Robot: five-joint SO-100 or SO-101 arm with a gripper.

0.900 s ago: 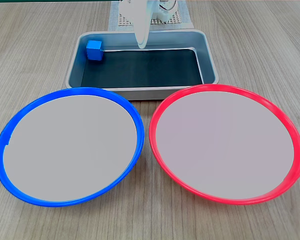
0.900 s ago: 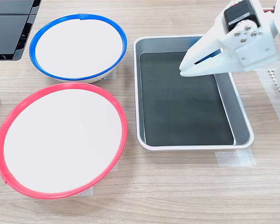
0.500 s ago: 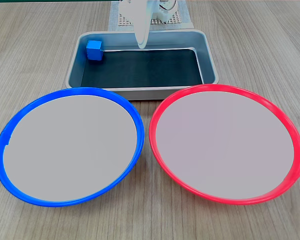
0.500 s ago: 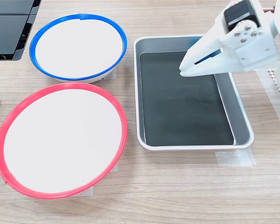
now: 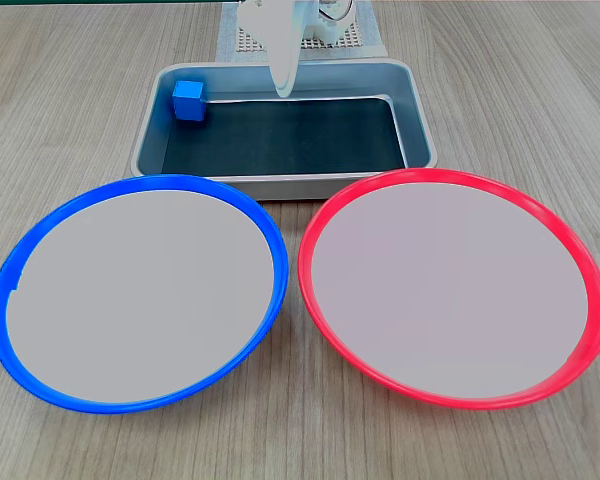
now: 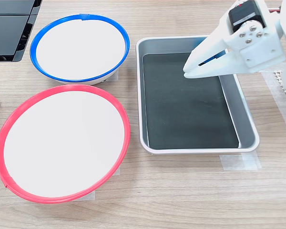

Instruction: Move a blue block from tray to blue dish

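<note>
First exterior view's frames match the earlier ones: nothing has moved. The blue block [image 5: 189,100] sits in the tray [image 5: 417,120], in the far corner at the first exterior view's left. The white gripper [image 5: 284,88] hangs above the tray's far rim, apart from the block; in the second exterior view its tips [image 6: 187,72] nearly meet, a narrow slit behind, holding nothing. Near the tray lie the blue dish [image 5: 270,250] and the red-rimmed plate [image 5: 310,240], both bare.
</note>
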